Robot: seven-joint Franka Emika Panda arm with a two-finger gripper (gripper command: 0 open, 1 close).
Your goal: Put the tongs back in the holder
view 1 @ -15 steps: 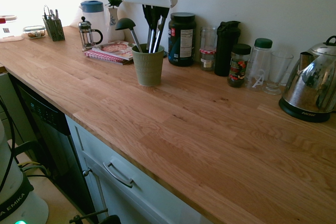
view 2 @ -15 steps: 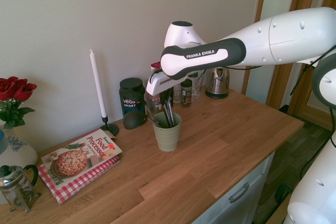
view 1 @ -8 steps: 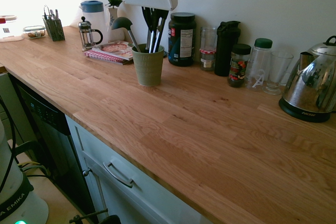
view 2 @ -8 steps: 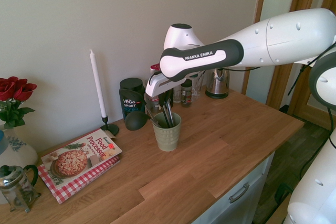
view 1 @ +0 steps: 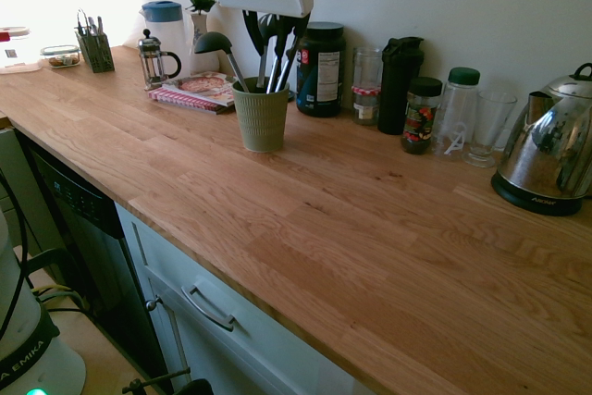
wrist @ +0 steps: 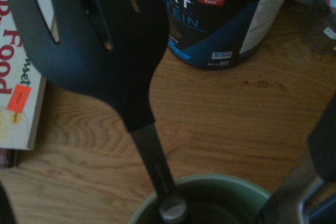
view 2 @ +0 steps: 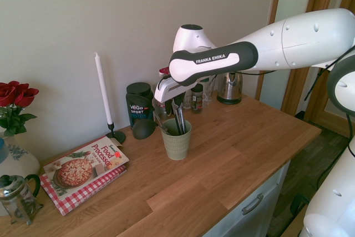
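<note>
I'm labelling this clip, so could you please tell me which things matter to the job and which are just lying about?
Job: tongs, standing in the green holder; tool above them.

Lying about: ladle, slotted spoon, cookbook, protein tub, kettle, candle.

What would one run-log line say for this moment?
gripper: open above cup | long grey-and-black metal tongs: standing in cup, released | sage-green ribbed utensil cup: upright on counter

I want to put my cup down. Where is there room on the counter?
The wide wood between the holder and the kettle, toward the counter's front edge, is bare. Along the wall it is crowded with jars, bottles and a glass.
</note>
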